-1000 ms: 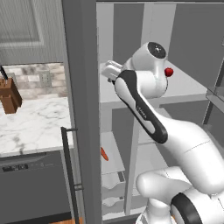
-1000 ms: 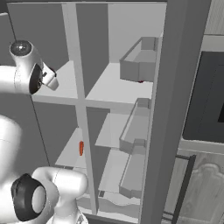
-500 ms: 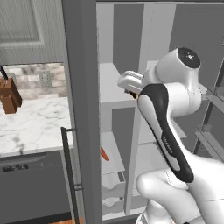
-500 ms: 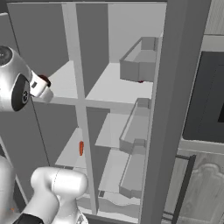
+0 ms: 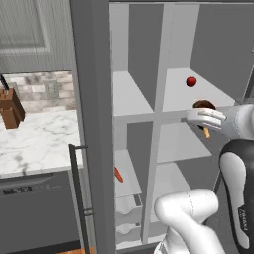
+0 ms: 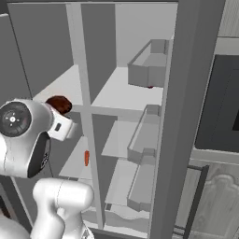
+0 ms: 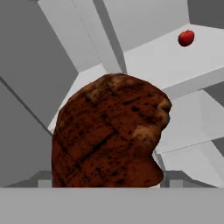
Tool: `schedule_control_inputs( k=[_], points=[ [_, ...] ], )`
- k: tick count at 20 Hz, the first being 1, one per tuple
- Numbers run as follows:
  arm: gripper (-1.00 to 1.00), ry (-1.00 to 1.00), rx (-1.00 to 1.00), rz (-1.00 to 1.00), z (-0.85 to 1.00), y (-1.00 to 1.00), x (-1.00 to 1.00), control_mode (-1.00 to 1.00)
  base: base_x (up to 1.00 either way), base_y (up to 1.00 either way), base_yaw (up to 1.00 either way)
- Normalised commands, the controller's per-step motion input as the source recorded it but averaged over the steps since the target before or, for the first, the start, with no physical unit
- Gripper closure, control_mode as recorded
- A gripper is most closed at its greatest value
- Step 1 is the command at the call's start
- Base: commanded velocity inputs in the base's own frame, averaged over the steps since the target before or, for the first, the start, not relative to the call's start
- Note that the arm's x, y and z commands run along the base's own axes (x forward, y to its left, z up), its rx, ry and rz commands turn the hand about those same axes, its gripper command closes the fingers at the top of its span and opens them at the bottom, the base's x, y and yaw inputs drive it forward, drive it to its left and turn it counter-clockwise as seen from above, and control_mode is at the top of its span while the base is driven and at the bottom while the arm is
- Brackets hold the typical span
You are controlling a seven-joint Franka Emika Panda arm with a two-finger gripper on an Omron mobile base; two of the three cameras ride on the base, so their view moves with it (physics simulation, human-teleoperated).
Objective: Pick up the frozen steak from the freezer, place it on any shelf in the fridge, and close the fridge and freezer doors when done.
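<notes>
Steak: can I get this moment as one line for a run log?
steak: held in gripper | place: in front of the fridge shelf edge, not set down | doors: open | red ball: on that shelf

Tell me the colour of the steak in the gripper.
Dark brown with reddish mottling; the frozen steak shows best in the hand view.

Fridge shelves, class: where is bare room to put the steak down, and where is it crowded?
The shelf is bare between the divider and the red ball; the shelf below is bare too. Crowding: the door bins.
</notes>
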Motion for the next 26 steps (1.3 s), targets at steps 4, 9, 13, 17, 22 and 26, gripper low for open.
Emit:
schedule_control_inputs(
  k=[4,9,13,17,22,26],
  points=[
    [1.00,0.06,-0.03,-0.07,0.00,-0.88,0.84,-1.00,0.00,0.00,0.00],
    [1.00,0.24,-0.10,-0.13,0.03,-0.67,1.00,-1.00,0.00,0.00,0.00],
    [1.00,0.30,-0.22,-0.18,0.00,-0.32,1.00,-1.00,0.00,0.00,0.00],
    [1.00,0.03,-0.10,-0.01,0.00,-0.08,0.48,-1.00,0.00,0.00,0.00],
    [1.00,0.00,0.00,0.15,-0.06,-0.49,0.65,-1.00,0.00,0.00,0.00],
    [1.00,0.00,0.00,0.11,-0.15,-0.27,0.86,-1.00,0.00,0.00,0.00]
  ],
)
